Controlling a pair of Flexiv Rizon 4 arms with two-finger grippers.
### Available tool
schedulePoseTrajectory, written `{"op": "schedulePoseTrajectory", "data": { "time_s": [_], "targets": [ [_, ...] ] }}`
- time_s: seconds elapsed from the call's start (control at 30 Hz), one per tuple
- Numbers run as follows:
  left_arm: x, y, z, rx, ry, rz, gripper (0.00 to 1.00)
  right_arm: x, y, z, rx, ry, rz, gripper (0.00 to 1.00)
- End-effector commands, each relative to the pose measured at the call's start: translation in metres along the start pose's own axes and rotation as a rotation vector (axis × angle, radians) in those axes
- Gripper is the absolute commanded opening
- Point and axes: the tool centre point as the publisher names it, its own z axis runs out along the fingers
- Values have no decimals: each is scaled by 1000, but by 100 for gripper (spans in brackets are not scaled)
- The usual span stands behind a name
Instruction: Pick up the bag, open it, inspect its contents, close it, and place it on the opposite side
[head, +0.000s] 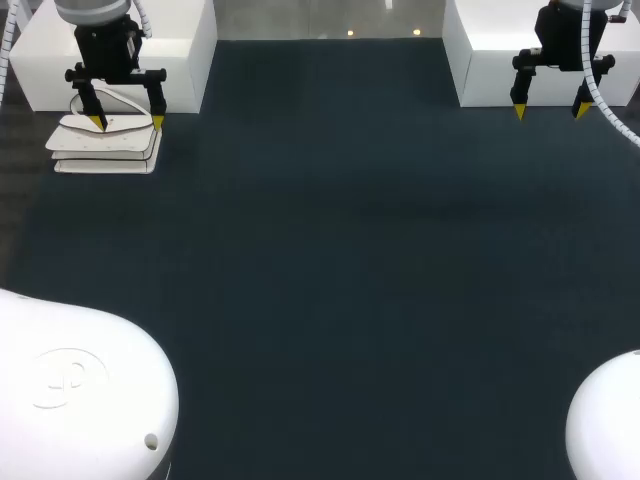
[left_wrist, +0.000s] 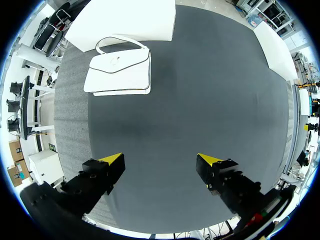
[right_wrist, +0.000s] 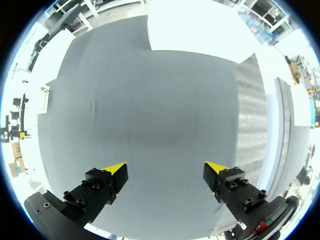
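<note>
A white handbag (head: 107, 145) with a thin dark trim and a looped handle lies flat at the table's far left, flap shut. My left gripper (head: 126, 122) hangs above it, open and empty. In the left wrist view the bag (left_wrist: 119, 72) lies well ahead of the gripper (left_wrist: 161, 159), offset toward the left fingertip's side, and nothing is between the fingers. My right gripper (head: 549, 110) hangs open at the far right, with bare mat under it. The right wrist view shows the right gripper (right_wrist: 166, 166) wide open over the mat, only the bag's edge in sight at the far left.
A dark mat (head: 330, 260) covers the table. White blocks stand at the far left (head: 180, 50) and the far right (head: 490, 60), close behind the grippers. The left block (left_wrist: 125, 20) sits just beyond the bag's handle.
</note>
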Motion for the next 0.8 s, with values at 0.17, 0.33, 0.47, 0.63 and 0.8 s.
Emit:
{"op": "schedulePoseTrajectory", "data": {
  "time_s": [0.17, 0.33, 0.47, 0.63, 0.8],
  "targets": [
    [0, 0, 0, 0, 0, 0, 100, 0, 0, 0, 0, 0, 0, 100],
    [0, 0, 0, 0, 0, 0, 100, 0, 0, 0, 0, 0, 0, 100],
    [0, 0, 0, 0, 0, 0, 100, 0, 0, 0, 0, 0, 0, 100],
    [0, 0, 0, -2, 6, 5, 100, 0, 0, 0, 0, 0, 0, 100],
    [-9, -5, 4, -16, 45, 29, 100, 9, 3, 1, -54, 9, -108, 100]
  ]
}}
